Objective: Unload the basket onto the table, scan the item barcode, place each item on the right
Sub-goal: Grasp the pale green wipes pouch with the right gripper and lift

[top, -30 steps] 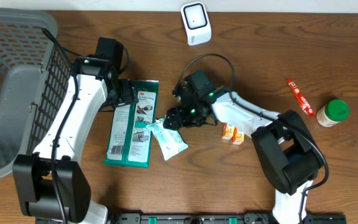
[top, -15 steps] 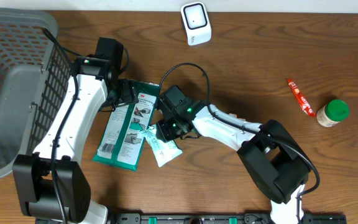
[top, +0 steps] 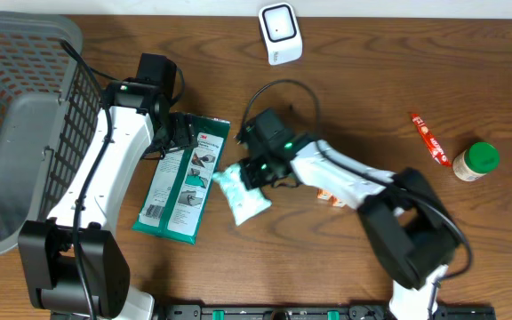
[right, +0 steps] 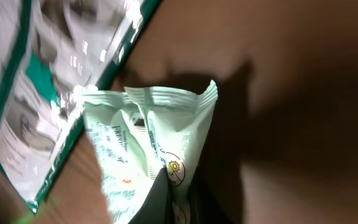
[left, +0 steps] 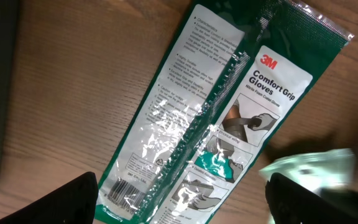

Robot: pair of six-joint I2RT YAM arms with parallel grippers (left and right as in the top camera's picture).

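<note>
one corner pinch: right gripper (right: 174, 198) clamped on pale green pouch (right: 143, 134); lift clear of glove pack (left: 216, 118), turn coded side toward scanner (top: 279, 32); left gripper (top: 176, 135) wide, empty

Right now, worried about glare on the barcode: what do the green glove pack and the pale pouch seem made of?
Green glove pack: glossy plastic film, it seems; bright crinkled highlights run down its middle. Pale pouch: probably thin plastic film, duller sheen, with a crimped ridged seal at its end; a foil lining cannot be ruled out.
</note>
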